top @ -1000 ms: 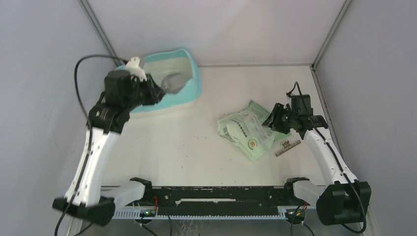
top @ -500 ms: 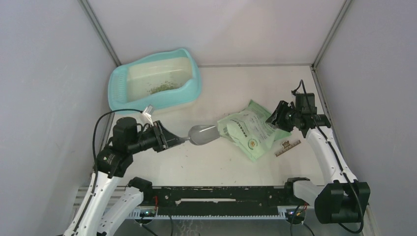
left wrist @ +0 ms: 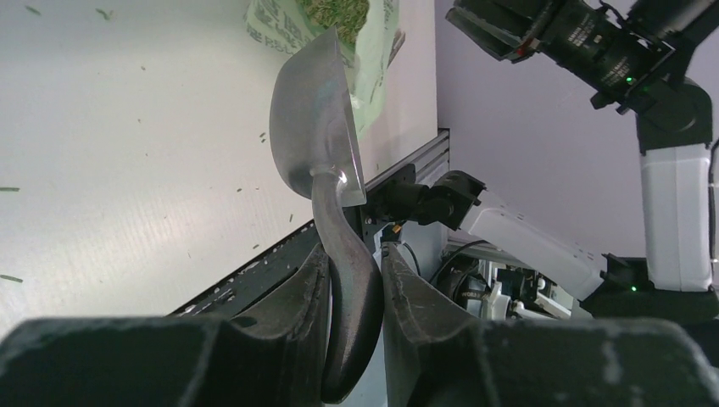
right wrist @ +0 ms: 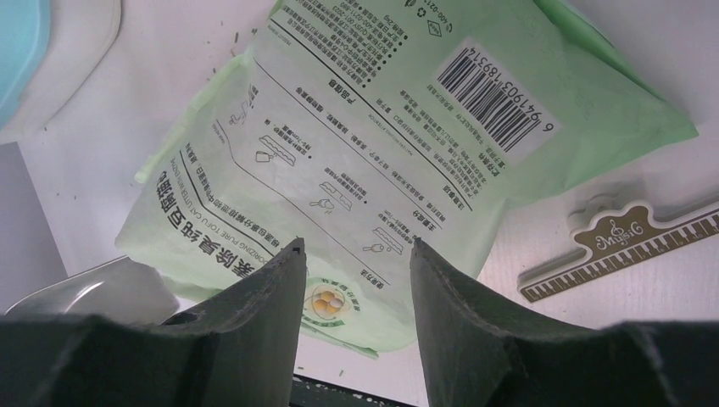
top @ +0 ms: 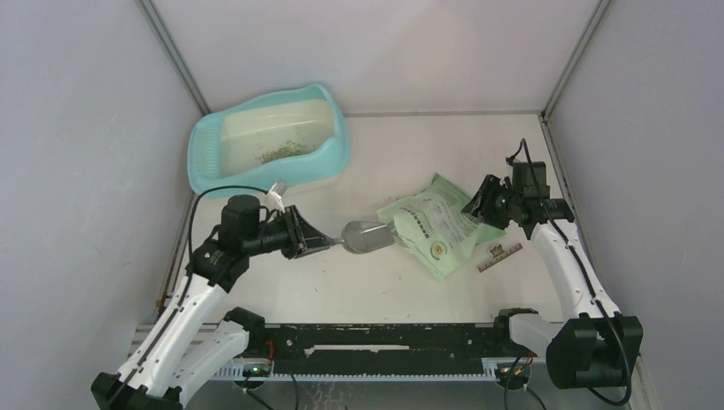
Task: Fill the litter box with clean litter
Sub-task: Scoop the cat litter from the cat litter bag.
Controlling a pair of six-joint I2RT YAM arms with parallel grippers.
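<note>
Left claw [top: 314,243] is clamped on the handle of the grey scoop [top: 367,235], arm stretched low and rightward, bowl nosing at the mouth of the green bag [top: 431,226]. Right claw [top: 476,205] hangs with fingers spread at the bag's far corner; whether they touch it is hard to say. Back-left by the wall sits the litter box [top: 201,162], a thin scatter of litter [top: 286,151] inside, with bare table [top: 341,282] between it and the scoop.

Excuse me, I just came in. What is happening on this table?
The left gripper holds a metal scoop by its handle, with the bowl at the open mouth of the green litter bag. The right gripper hovers open over the bag's other end. The litter box at the far left has only a small patch of litter in it.
</note>
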